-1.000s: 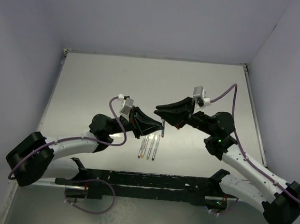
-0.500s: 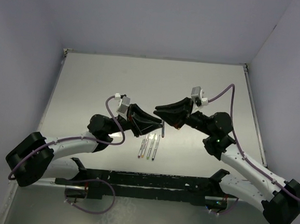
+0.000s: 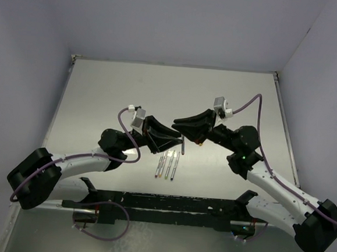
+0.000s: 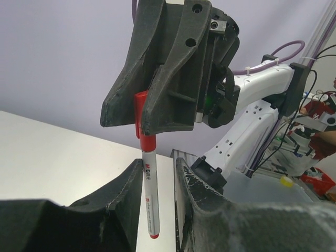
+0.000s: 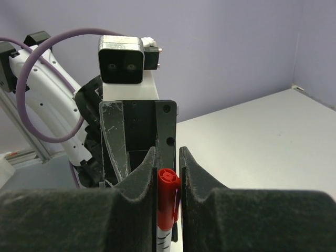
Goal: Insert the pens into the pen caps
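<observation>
My right gripper (image 5: 168,157) is shut on the red pen cap (image 5: 168,193), seen from above in the right wrist view. The whitish pen (image 4: 148,195) sits in that cap (image 4: 140,113) and hangs straight down from it, its red end lowest. My left gripper (image 4: 157,176) is open around the hanging barrel: the barrel is close to the left finger (image 4: 123,199), with a gap to the other. In the top view the pen (image 3: 182,146) hangs between the left gripper (image 3: 179,142) and the right gripper (image 3: 178,125). Several other pens (image 3: 166,165) lie side by side on the table.
The pale table (image 3: 100,97) is bounded by a rail at the back and purple-grey walls. A black frame (image 3: 162,202) runs along the near edge between the arm bases. The lying pens are just below the two grippers.
The left arm has drawn back slightly to the left. The pen stays hanging from the right gripper, which has shifted only a little.
</observation>
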Motion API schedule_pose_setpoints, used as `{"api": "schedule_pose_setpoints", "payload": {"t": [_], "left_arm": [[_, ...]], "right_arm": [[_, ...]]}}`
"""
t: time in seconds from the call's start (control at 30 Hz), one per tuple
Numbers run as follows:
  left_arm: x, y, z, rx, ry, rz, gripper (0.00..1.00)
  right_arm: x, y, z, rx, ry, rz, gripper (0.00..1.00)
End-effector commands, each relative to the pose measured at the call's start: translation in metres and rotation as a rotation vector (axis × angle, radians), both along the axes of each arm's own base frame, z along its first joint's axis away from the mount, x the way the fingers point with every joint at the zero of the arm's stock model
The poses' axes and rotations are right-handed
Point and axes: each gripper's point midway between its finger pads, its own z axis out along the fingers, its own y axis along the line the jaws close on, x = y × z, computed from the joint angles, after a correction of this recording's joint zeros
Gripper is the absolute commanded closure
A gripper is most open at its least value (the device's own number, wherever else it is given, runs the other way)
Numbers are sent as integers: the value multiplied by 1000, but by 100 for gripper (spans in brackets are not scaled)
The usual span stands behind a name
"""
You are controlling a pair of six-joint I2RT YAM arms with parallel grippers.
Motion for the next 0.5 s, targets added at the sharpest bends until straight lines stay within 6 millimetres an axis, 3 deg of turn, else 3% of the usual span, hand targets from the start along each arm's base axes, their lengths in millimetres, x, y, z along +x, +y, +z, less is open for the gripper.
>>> {"api": "schedule_pose_setpoints", "payload": {"t": [0.0,0.23,0.47], "left_arm": [[-10,-1,25,-72,-86,-36,67],[-6,-9,14,-45,-67,-44,67],[-4,-13,6,-19,-60,-43,77]], "right_arm": [[8,0,3,30,-4,-23,100],[9,2,10,64,-10,-15,100],[8,1,14,74,-25,-15,100]]}}
